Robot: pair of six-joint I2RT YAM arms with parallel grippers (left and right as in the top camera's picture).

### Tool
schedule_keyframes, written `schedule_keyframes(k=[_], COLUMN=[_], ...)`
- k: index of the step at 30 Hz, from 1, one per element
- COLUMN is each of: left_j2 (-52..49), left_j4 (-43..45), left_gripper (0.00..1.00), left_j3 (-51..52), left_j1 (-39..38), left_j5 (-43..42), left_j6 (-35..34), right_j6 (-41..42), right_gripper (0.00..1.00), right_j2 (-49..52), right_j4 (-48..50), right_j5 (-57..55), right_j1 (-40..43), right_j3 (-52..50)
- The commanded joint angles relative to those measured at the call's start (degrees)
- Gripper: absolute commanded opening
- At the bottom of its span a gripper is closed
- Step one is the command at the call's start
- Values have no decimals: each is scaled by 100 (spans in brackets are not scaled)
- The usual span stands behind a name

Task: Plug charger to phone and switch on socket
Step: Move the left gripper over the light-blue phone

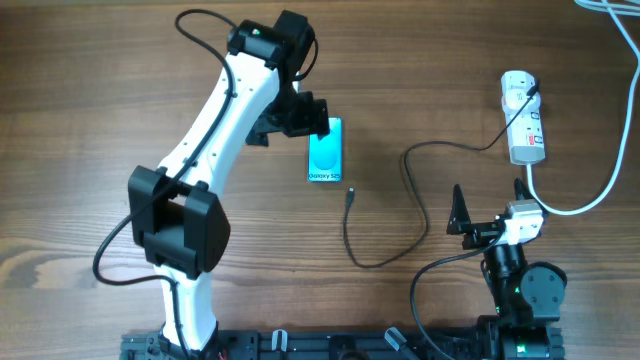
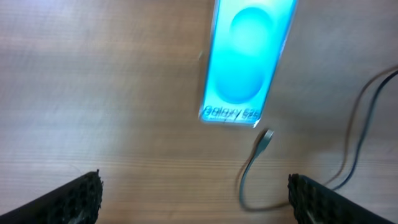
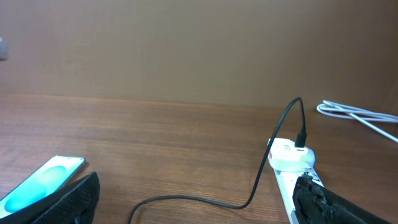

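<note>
The phone [image 1: 325, 150] lies flat mid-table with its turquoise screen up; it also shows in the left wrist view [image 2: 249, 62] and the right wrist view [image 3: 40, 183]. The charger [image 1: 420, 160] is a thin black cable running from the socket [image 1: 523, 115] in a loop to its free plug tip [image 1: 350, 195], which lies just below the phone, apart from it [image 2: 265, 138]. My left gripper [image 1: 305, 118] hovers above the phone's upper left, open and empty [image 2: 196, 199]. My right gripper [image 1: 487, 222] is open and empty [image 3: 199, 199], below the socket [image 3: 292, 158].
A thick white cord [image 1: 610, 190] leaves the socket's near end and curves up the table's right edge [image 3: 360, 115]. The black cable's loop [image 3: 261, 180] lies between my right gripper and the phone.
</note>
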State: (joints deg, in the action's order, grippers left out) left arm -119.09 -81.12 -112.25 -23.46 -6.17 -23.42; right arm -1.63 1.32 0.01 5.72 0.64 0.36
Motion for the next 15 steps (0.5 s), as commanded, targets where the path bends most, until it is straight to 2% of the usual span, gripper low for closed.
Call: schedule_keyframes(k=[1, 4, 15], left_j2=[35, 7, -691], left_j4=[448, 730, 1355], left_gripper=[100, 100, 100], left_j3=[-103, -101, -98], left_j1=[-70, -101, -455], left_j5=[-28, -302, -256], left_j6=[42, 44, 42], right_j6=[-55, -55, -55], right_gripper=[100, 100, 100], right_j2=[-13, -13, -13], right_j4=[20, 20, 20], right_j5=[-22, -22, -22], right_j1=[22, 22, 22], right_j3=[-7, -7, -7])
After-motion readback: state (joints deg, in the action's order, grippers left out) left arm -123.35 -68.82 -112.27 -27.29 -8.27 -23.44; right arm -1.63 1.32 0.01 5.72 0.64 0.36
